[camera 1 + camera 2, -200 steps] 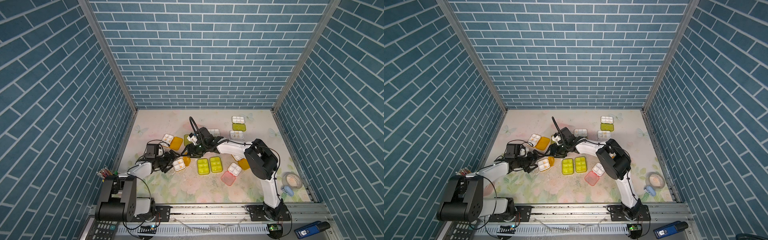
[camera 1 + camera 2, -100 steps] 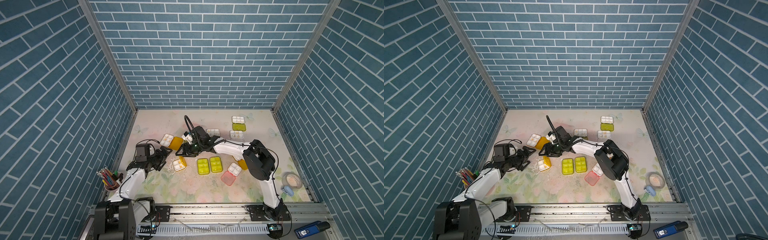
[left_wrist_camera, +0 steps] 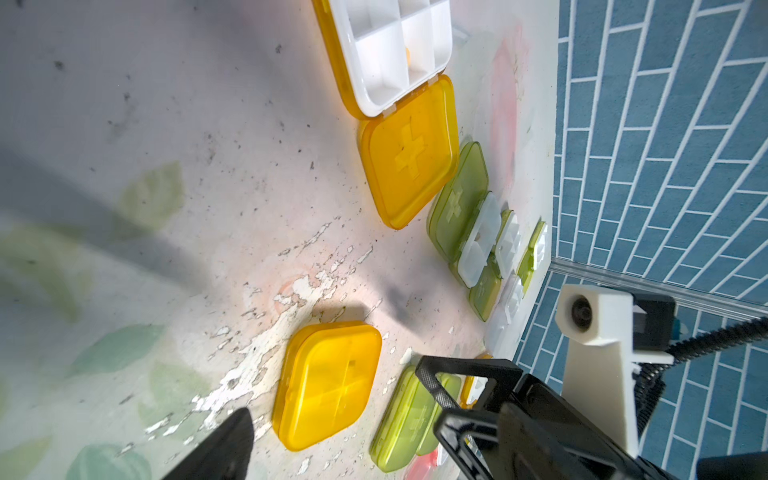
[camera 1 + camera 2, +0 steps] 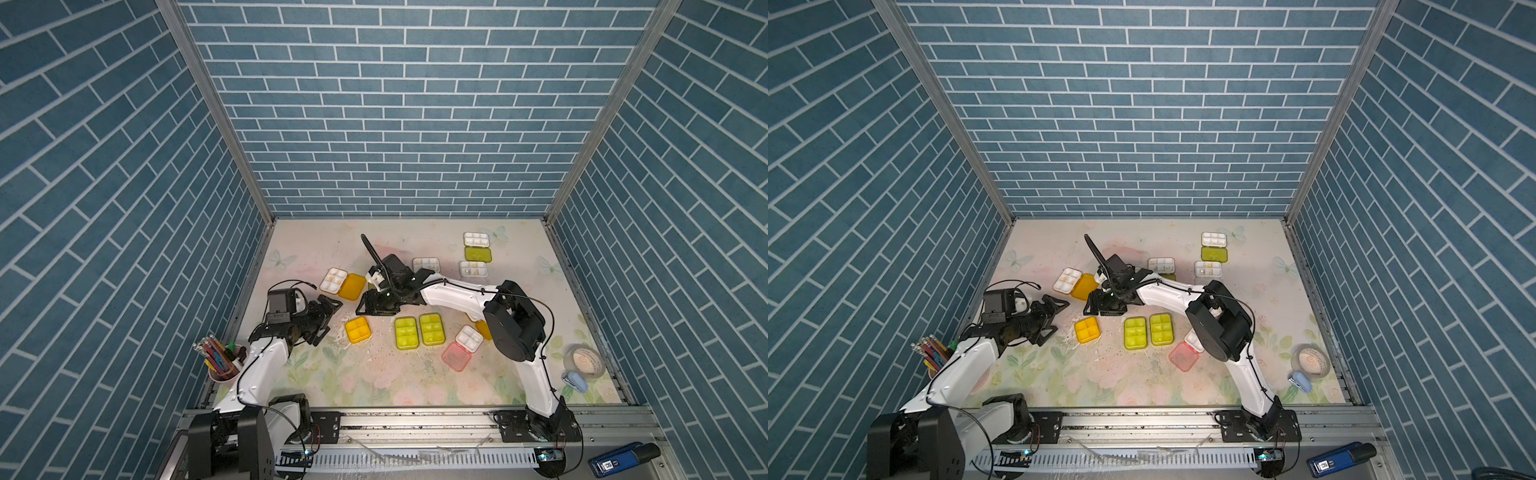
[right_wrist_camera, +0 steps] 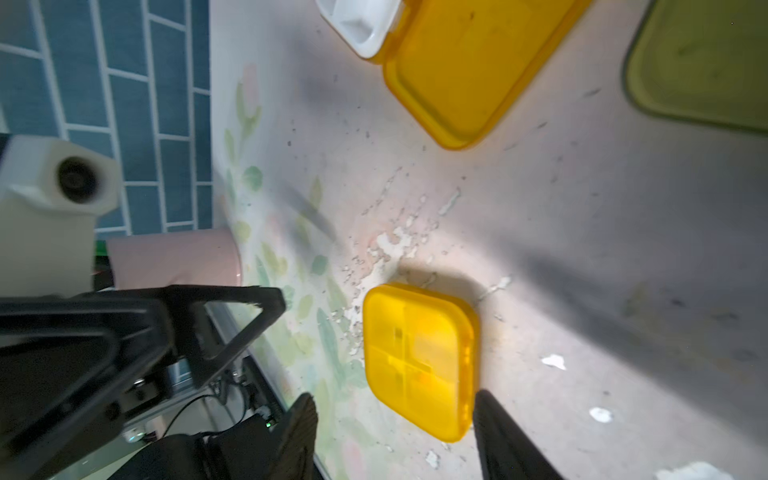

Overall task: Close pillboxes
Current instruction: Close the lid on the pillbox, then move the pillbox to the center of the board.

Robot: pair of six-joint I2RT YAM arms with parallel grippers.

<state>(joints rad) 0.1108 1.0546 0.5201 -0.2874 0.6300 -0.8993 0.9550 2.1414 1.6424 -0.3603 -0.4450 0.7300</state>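
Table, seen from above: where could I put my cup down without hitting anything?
The near strip of table, between the pencil cup and the tape roll, is bare. So is the far left corner. The middle is crowded with pillboxes.

The closed orange-yellow pillbox (image 3: 328,384) is glossy, translucent, smooth plastic. The open pillbox (image 3: 390,83) has an opaque white plastic tray (image 3: 399,45) and shiny amber lid (image 3: 409,151). The tabletop (image 3: 174,137) is matt, scuffed, its print flaking.

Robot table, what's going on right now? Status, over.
Left end effector open, empty. Right end effector open, near closed yellow pillbox. Orange-lidded pillbox lies open. Nothing blocking.
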